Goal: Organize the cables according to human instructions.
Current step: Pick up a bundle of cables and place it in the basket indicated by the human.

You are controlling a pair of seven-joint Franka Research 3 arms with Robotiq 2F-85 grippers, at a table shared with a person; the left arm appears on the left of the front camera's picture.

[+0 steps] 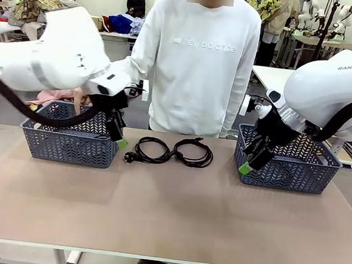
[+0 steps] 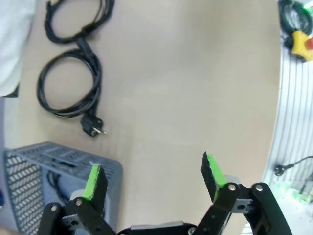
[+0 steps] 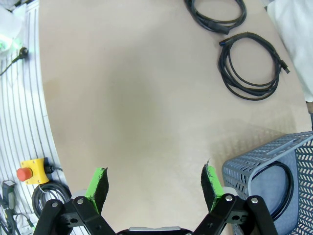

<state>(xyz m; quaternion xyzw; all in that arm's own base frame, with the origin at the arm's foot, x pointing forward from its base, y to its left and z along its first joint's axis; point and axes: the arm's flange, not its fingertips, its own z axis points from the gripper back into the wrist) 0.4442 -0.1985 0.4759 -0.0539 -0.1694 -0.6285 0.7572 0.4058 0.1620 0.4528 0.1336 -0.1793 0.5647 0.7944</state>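
The left gripper and right gripper had fingers wide apart, empty; two cables lay side by side on the table; grabbing one might snag the other and drag it.

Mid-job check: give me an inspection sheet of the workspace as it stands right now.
Surface: tan table, bare in front of the baskets.
Job's things: left coil and right coil, black cables, lie side by side near the far edge between the left basket and the right basket. A black cord shows inside each: left cord, right cord.
Clutter: nothing seen.
Grippers: left gripper open, empty, by the left basket; right gripper open, empty, by the right basket.
Cables: black hose along the left arm; loose leads by the yellow stop box, off the table.
Surroundings: person in a white top at the far side.
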